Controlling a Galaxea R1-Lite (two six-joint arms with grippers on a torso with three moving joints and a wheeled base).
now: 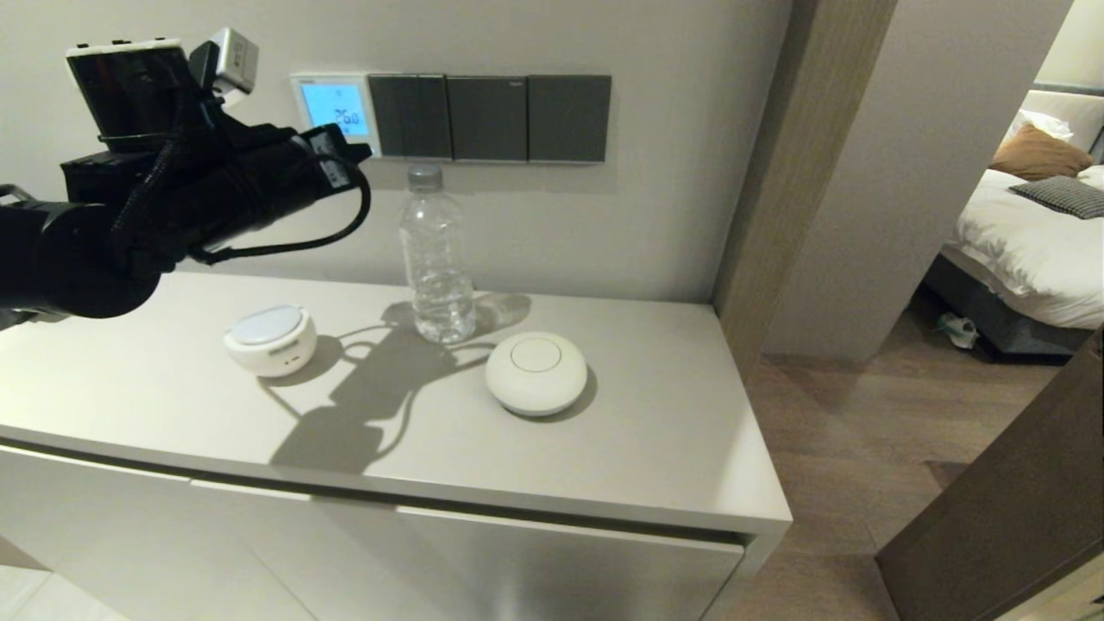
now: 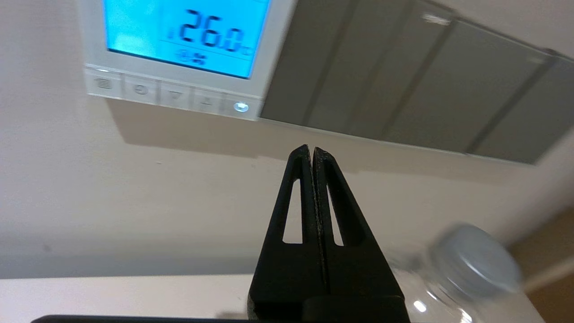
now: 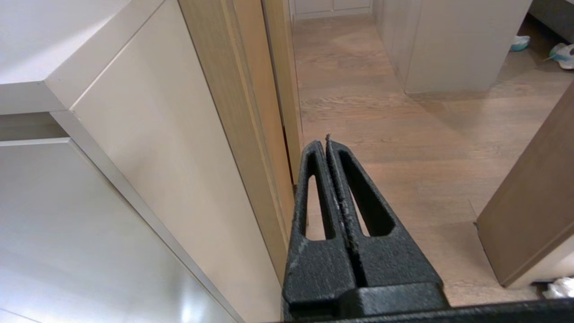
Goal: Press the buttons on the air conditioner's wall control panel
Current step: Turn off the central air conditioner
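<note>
Left gripper [image 2: 312, 150]: clenched, empty, just below thermostat [image 2: 179, 54], apart from buttons [image 2: 172, 95].
Thermostat: on wall, screen lit, left of dark switches [image 1: 489, 118].
Right gripper [image 3: 327, 142]: clenched, empty, low beside cabinet [image 3: 148, 148].

White wall panel [image 2: 179, 49] lit blue; grey buttons [image 2: 172, 95] beneath

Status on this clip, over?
Left gripper shut, raised just below the control panel, off its buttons. Right gripper shut, parked low. Bottle stands beneath.
</note>
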